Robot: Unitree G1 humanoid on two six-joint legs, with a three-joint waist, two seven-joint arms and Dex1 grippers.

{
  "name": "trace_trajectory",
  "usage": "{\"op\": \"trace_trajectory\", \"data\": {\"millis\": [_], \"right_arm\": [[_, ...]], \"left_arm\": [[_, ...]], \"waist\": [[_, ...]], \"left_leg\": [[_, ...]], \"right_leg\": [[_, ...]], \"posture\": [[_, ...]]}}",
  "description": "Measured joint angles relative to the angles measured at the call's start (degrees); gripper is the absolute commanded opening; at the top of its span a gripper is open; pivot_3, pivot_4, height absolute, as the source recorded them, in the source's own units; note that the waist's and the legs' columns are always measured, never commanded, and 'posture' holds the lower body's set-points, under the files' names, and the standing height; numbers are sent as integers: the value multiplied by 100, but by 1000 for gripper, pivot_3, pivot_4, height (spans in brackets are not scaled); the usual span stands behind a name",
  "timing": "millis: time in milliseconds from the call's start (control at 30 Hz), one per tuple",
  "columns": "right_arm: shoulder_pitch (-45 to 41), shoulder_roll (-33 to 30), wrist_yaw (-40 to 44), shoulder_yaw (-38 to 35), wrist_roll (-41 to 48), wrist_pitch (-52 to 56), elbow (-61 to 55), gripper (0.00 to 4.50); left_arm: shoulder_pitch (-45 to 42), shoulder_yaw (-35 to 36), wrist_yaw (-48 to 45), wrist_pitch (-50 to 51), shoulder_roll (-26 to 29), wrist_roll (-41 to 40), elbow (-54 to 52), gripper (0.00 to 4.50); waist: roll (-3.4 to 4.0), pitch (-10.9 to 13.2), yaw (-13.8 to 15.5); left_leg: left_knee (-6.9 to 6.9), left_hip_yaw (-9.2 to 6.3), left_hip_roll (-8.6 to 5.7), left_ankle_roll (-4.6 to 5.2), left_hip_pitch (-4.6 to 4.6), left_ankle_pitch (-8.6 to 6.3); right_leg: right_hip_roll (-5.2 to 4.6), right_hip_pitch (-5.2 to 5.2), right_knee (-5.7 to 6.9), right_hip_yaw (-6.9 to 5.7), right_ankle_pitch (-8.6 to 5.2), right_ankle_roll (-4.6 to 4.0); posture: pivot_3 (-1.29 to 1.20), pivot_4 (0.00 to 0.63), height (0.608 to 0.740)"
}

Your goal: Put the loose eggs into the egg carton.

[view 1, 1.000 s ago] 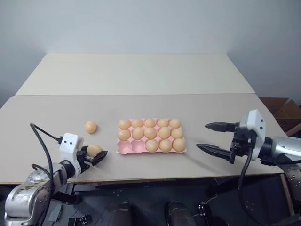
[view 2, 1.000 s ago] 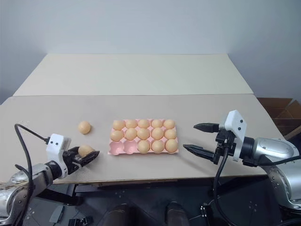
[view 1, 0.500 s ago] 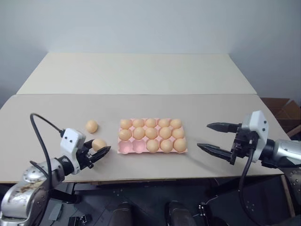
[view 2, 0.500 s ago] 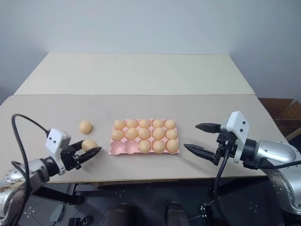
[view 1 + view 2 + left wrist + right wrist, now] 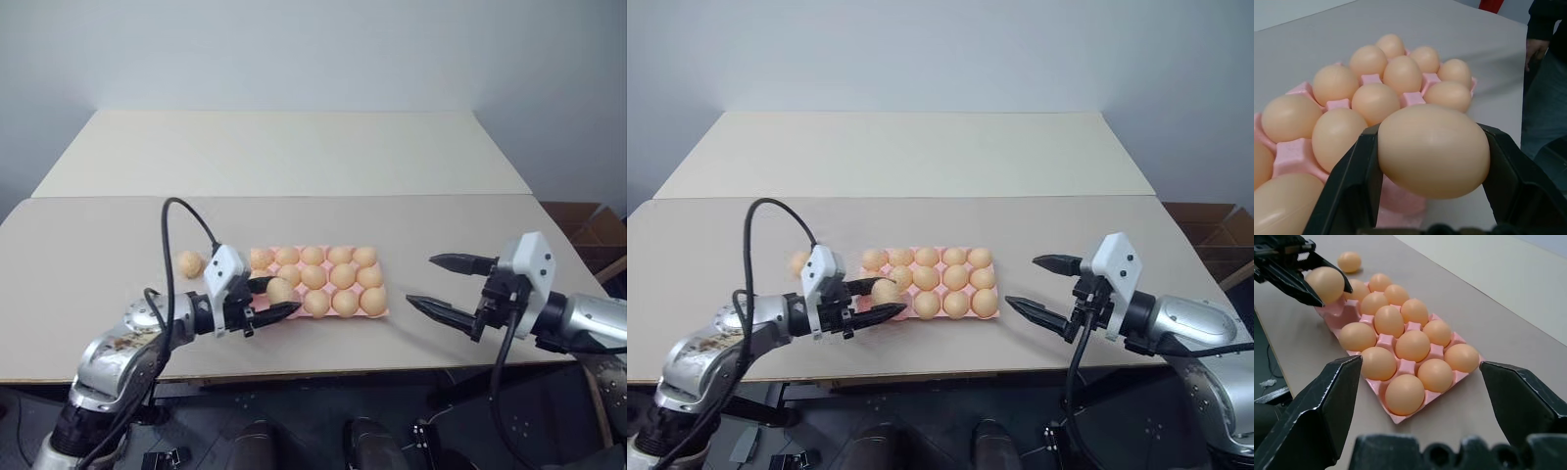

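Observation:
The pink egg carton (image 5: 1403, 366) lies in the middle of the table's front part, most of its cups filled with tan eggs. My left gripper (image 5: 285, 296) is shut on one loose egg (image 5: 281, 290) and holds it just over the carton's front-left cups. In the left wrist view that egg (image 5: 1433, 151) sits between the two black fingers (image 5: 1347, 186), with the carton (image 5: 1290, 152) close behind. Another loose egg (image 5: 190, 262) rests on the table left of the carton. My right gripper (image 5: 419, 280) hangs open to the right of the carton, holding nothing.
A second, paler table (image 5: 284, 152) adjoins at the back. A person's hand (image 5: 1535, 49) and dark clothing stand beyond the table's right end in the left wrist view. Brown cardboard boxes (image 5: 588, 230) sit on the floor at the right.
My left gripper has carried the egg to the right and slightly up, from the table's front left to over the carton's front-left corner. The right gripper has stayed put.

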Motion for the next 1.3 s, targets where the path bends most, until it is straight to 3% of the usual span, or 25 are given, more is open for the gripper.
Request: {"op": "trace_trajectory", "data": {"millis": [33, 167, 200, 367, 500, 667, 833, 900, 1100, 1300], "right_arm": [[9, 15, -32, -1, 3, 0, -28, 4500], [45, 58, -96, -2, 3, 0, -41, 4500], [55, 65, -100, -2, 3, 0, -48, 4500], [53, 65, -101, -18, 14, 0, -70, 4500], [24, 64, -71, -13, 15, -5, -63, 4500], [-58, 30, 88, 13, 8, -103, 50, 4500], [-74, -199, 561, 55, 5, -238, 259, 4500], [-21, -250, 748, 48, 2, -291, 371, 4500], [25, -308, 946, 33, -1, -400, 489, 4500], [7, -339, 929, 21, 2, -400, 504, 4500]], "left_arm": [[-20, -38, -7, -3, 4, 60, 36, 3210], [-94, -91, 7, -105, 6, 306, 114, 4396], [-110, -95, 25, -146, 5, 362, 125, 4454], [-159, 42, 78, -213, -73, 344, 118, 4454], [-100, 760, -107, -231, 65, -92, 94, 4454], [664, 1928, -729, -483, 859, -243, 411, 4454], [1843, 3212, -1950, -571, 1672, -485, 857, 4454], [2172, 3610, -2295, -628, 1703, -572, 943, 4454], [2560, 3928, -2399, -713, 1500, -680, 939, 4454], [2241, 3812, -1659, -594, 1166, -771, 734, 4454]], "waist": [[0, 0, 2], [0, 0, 12], [0, 0, 14], [0, 0, 14], [0, 0, -14], [1, 0, -86], [2, 1, -97], [2, 2, -76], [2, 2, 24], [1, 2, 30]], "left_leg": [[1, 0, 0, 0, 0, 0], [7, 0, -1, 0, -1, 0], [8, 0, -1, 0, -2, 0], [8, -1, -1, 0, -3, 0], [7, -2, 3, 0, -1, 0], [5, 0, 9, 0, 1, 0], [2, 11, 10, 1, 1, -2], [2, 11, 9, 2, -1, -2], [5, 14, 11, 1, 1, -2], [5, 12, 11, 1, -1, -2]], "right_leg": [[0, 1, 0, 0, 0, 0], [-3, 2, -1, 1, 1, 2], [-3, 2, -1, 1, 1, 2], [-3, 0, -1, 1, 2, 3], [1, -1, 3, 0, 1, 2], [3, -4, 4, -2, -3, -4], [-10, -7, -2, -2, -23, -34], [-13, -6, -5, -5, -26, -38], [-13, -6, -3, -6, -30, -33], [-11, -5, -1, -5, -20, -30]], "posture": [[0, 150, 740], [0, 150, 740], [0, 150, 740], [0, 150, 740], [0, 150, 740], [0, 150, 740], [0, 150, 740], [0, 150, 740], [0, 150, 740], [0, 150, 740]]}}
